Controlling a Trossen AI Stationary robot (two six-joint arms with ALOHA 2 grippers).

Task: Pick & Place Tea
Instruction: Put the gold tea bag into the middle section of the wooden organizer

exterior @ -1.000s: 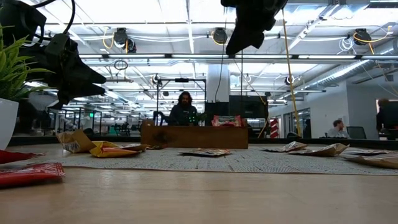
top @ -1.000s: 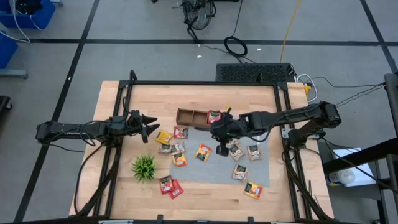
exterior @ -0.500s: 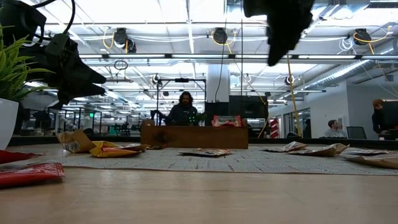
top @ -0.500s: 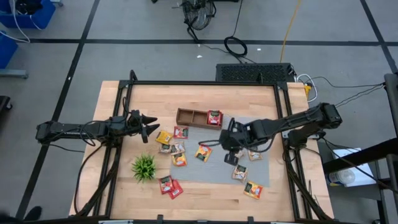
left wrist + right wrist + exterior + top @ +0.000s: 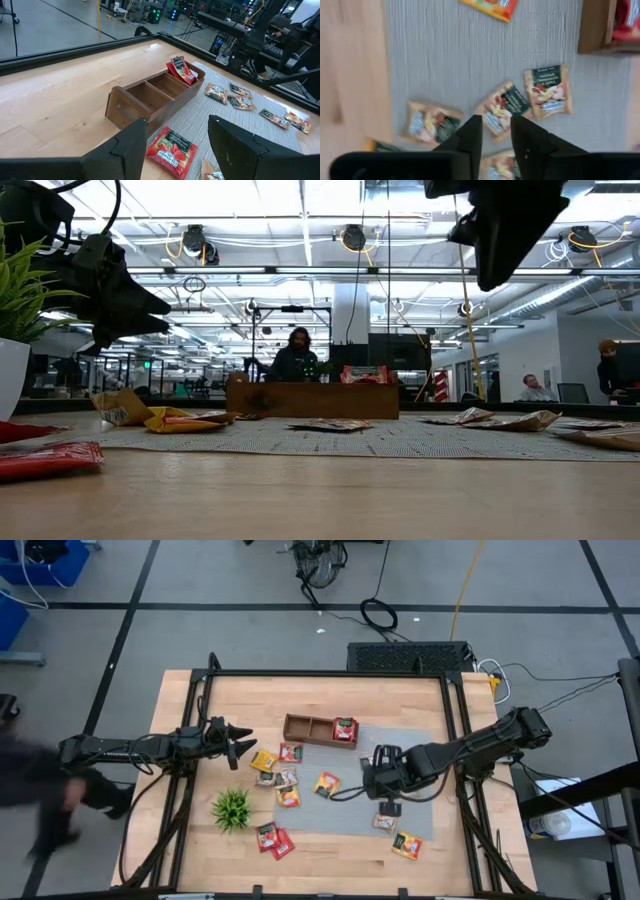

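1. The right end effector point(image 5: 388, 802) hangs above the grey mat point(image 5: 350, 812), over the packets at the mat's right side.
2. In the right wrist view its two fingers point(image 5: 471, 135) stand a narrow gap apart with nothing between them; they hold no packet.
3. Under those fingers lie three grey-brown tea packets point(image 5: 504, 109) on the mat, close together, and an orange packet point(image 5: 490, 6) lies farther off.
4. The left end effector point(image 5: 236, 741) waits at the counter's point(image 5: 320, 700) left side, off the mat, fingers spread wide and empty.
5. In the left wrist view a red packet point(image 5: 171, 149) lies flat on the mat just in front of its fingers point(image 5: 131, 145).
6. The wooden tray point(image 5: 320, 729) sits at the mat's far edge, and red packets lean in its right-hand compartment.
7. Tea is scattered across the mat: an orange packet point(image 5: 327, 784) near the middle, and a cluster of red, yellow and grey-brown ones point(image 5: 277, 767) at the left edge.
8. Two red packets point(image 5: 273, 838) lie on bare wood near the plant point(image 5: 231, 808).
9. An orange packet point(image 5: 406, 845) lies at the mat's near right corner.
10. A blurred person point(image 5: 50, 790) passes left of the counter.
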